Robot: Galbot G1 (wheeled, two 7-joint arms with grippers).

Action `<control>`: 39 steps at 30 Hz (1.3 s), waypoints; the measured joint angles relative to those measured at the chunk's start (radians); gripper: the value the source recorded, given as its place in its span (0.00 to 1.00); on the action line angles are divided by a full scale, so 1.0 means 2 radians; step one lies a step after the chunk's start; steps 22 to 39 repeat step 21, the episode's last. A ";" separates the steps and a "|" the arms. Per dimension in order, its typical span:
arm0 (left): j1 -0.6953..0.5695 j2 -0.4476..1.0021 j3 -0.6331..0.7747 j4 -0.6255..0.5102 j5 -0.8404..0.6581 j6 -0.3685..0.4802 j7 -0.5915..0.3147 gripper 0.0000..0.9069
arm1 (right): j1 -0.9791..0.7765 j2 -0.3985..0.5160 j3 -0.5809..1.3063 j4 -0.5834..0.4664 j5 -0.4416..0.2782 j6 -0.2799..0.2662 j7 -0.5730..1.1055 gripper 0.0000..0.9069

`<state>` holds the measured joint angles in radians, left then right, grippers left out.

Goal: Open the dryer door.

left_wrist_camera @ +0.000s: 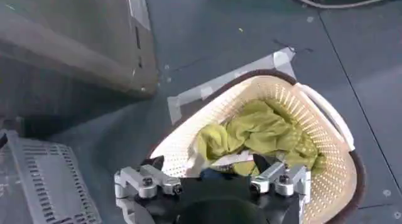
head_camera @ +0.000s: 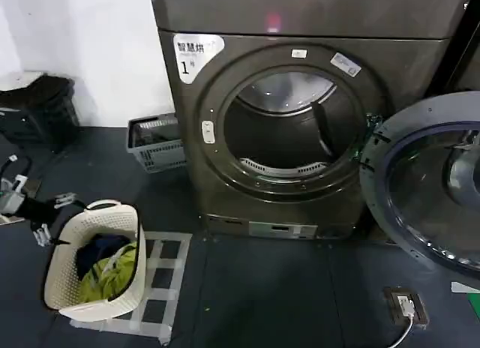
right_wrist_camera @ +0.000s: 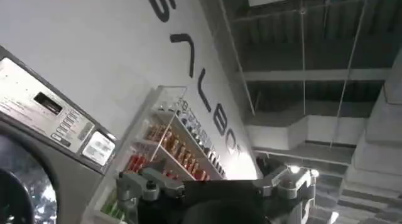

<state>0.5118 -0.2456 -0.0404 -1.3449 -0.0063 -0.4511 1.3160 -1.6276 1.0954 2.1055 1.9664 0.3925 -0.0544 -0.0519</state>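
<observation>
Laundry basket right under my left gripper, fingers wide — right gripper wide too, aimed ceilingward — dryer door swung open at frame right

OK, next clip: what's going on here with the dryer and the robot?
The dryer door is already swung wide open to the right of the machine, leaving the empty drum exposed. Neither hand touches it. The left hand hangs open and empty above the white laundry basket of clothes on the floor at the robot's left. The right hand is open too, pointing up toward a wall, shelves and the ceiling. The opening looks done.
</observation>
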 joint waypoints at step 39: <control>0.006 0.001 -0.003 -0.006 0.007 -0.012 0.014 1.00 | -0.010 0.009 0.011 0.006 0.003 0.002 0.001 1.00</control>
